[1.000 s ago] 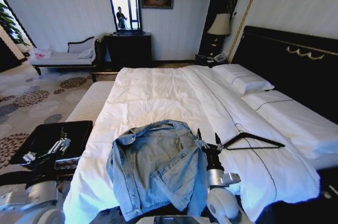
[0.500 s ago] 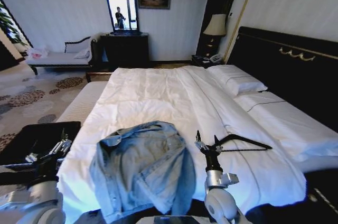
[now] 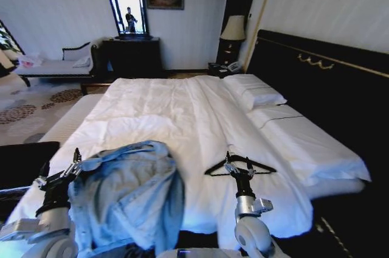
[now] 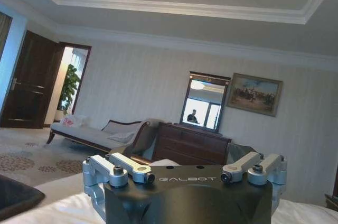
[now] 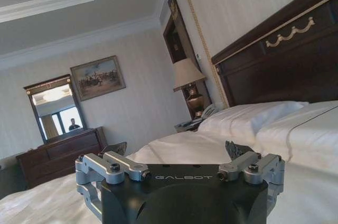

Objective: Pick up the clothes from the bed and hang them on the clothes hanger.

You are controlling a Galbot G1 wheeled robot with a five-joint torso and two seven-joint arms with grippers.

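The denim jacket lies bunched at the bed's seven o'clock edge and could slide off. The right gripper, jaws open, may nudge the hanger at five o'clock away. The left gripper is seemingly open too.

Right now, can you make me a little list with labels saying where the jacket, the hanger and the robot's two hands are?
jacket: light blue washed-denim jacket, crumpled on the near edge of the bed, toward the robot's left
hanger: thin black triangular coat hanger, lying flat on the white duvet, apart from the jacket, toward the robot's right
bed: big double bed with white duvet and black headboard
left gripper: raised beside the jacket's left edge, open, holding nothing
right gripper: raised in front of the hanger, open, holding nothing
task: jacket not yet picked up
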